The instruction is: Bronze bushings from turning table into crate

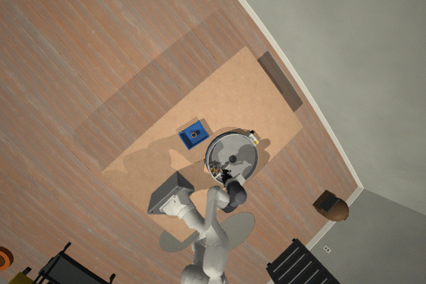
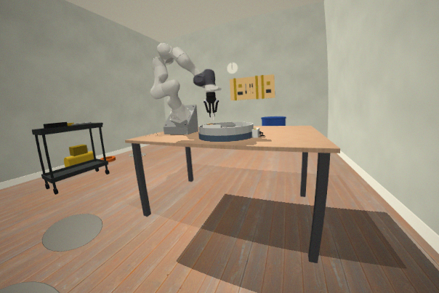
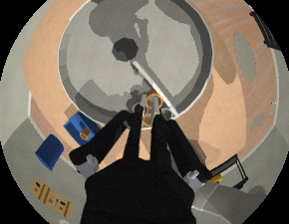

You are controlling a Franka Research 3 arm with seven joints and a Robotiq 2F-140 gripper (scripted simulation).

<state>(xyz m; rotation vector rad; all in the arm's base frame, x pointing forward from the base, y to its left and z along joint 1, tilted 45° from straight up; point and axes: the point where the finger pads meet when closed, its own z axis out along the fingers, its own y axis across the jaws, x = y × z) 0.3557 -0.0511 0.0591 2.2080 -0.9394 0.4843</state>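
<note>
The turning table (image 1: 245, 145) (image 2: 225, 131) (image 3: 169, 54) carries a close cluster of bronze bushings (image 1: 212, 171) (image 3: 160, 103) and steel bushings (image 1: 211, 165) beside a pale bar near its rim. Fingers partly hide the cluster in the wrist view, so I cannot count it. The blue crate (image 1: 184, 142) (image 3: 73, 129) stands beside the turning table with one bronze bushing (image 1: 191, 134) (image 3: 85, 133) inside. My gripper (image 2: 213, 117) (image 3: 148, 102) is nearly shut, with a narrow gap and nothing held. It points down above the cluster.
A small white box (image 1: 253, 139) (image 2: 256, 132) is attached to the turning table's outer side. The grey wedge-shaped arm mount (image 1: 166, 194) (image 2: 180, 128) stands on the wooden table (image 1: 226, 87). The turning table's raised wall surrounds the bushings.
</note>
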